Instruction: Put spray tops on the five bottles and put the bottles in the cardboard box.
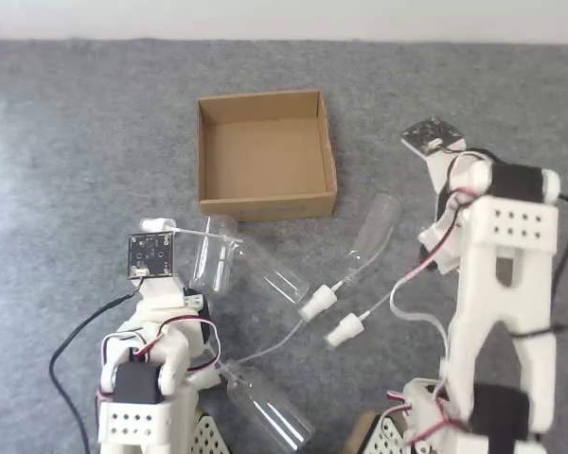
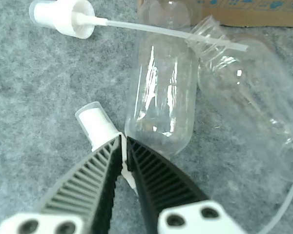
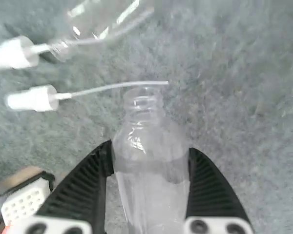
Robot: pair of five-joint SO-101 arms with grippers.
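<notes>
Left pincer point(image 2: 123, 139): narrow, nipped on the thin stem of a spray top point(image 2: 94, 121); the white cap pokes out past the fingertips.
Right pincer point(image 3: 149, 148): partly open and holding a clear bottle point(image 3: 146, 122), one jaw against each flank, with the open neck pointing away from the camera.
Cardboard box point(image 1: 265, 200): upper centre of the high view; the bottles visible there lie outside it on the grey tabletop point(image 1: 76, 142).
Step in hand: probably mating the held top to the held bottle.
Doing it well: keep the bottle steady with its mouth turned toward the other arm. Lead with the tube's free end, in line with the neck, then seat the cap. The grip on the stem is slim, so the top may swivel; slow travel should help.
Wrist views add: both grips up close, plus a spare top point(image 2: 63, 17) whose tube lies across two loose bottles point(image 2: 161, 97).
High view adds: the box and overall layout, and another bottle point(image 1: 265, 407) low in the frame.
</notes>
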